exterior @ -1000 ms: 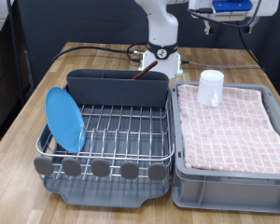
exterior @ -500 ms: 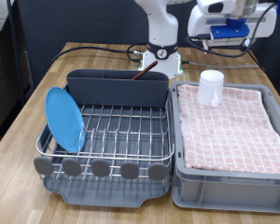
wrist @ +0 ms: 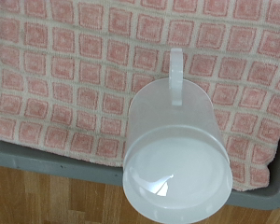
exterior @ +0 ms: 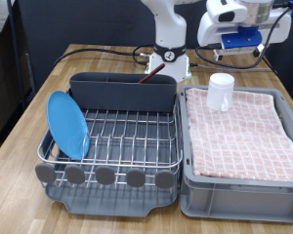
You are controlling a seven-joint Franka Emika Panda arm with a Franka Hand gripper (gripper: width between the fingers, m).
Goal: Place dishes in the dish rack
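The white cup (exterior: 221,91) stands upside down on the pink checked cloth (exterior: 242,136) in the light grey bin, at the exterior view's right. My gripper (exterior: 230,43) hangs in the air above the cup and does not touch it. The wrist view looks down onto the base of the cup (wrist: 177,157), with its handle (wrist: 175,75) over the cloth; my fingers do not show there. The light-blue plate (exterior: 66,124) stands on edge in the dish rack (exterior: 112,178), at its left side. A thin dark handle (exterior: 149,77) sticks out of the rack's tall grey compartment; it may be the spoon.
The light grey bin (exterior: 234,200) sits right beside the rack on the wooden table (exterior: 20,195). The robot's base (exterior: 169,54) and black cables stand behind the rack. The wire grid (exterior: 127,132) to the right of the plate is bare.
My gripper has moved down, closer to the cup. The cup, plate and rack have not moved.
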